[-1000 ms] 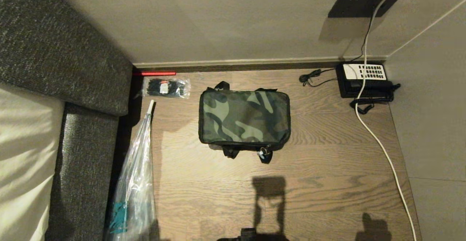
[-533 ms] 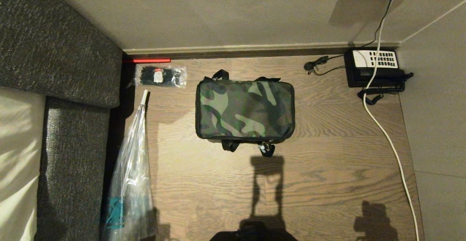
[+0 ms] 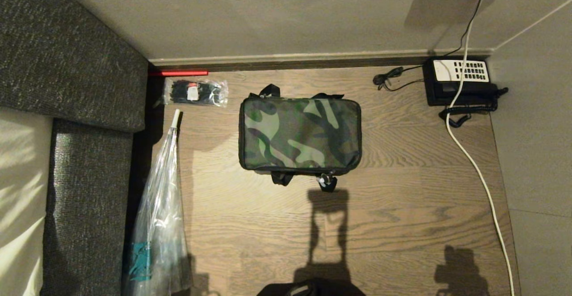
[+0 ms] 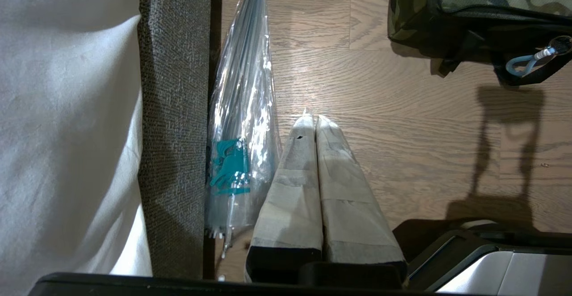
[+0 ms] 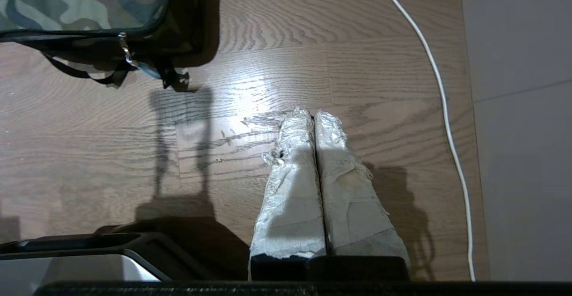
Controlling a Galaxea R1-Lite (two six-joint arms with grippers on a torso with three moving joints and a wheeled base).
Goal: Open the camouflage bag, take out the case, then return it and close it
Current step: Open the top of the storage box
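Left gripper pinched together; camouflage bag (green lid) zipped.

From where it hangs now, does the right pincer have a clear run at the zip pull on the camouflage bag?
Probably yes. The right pincer hangs shut above bare floor, apart from the camouflage bag. Nothing lies between it and the zip pull on the bag's near side; the white cable runs off on the far side.
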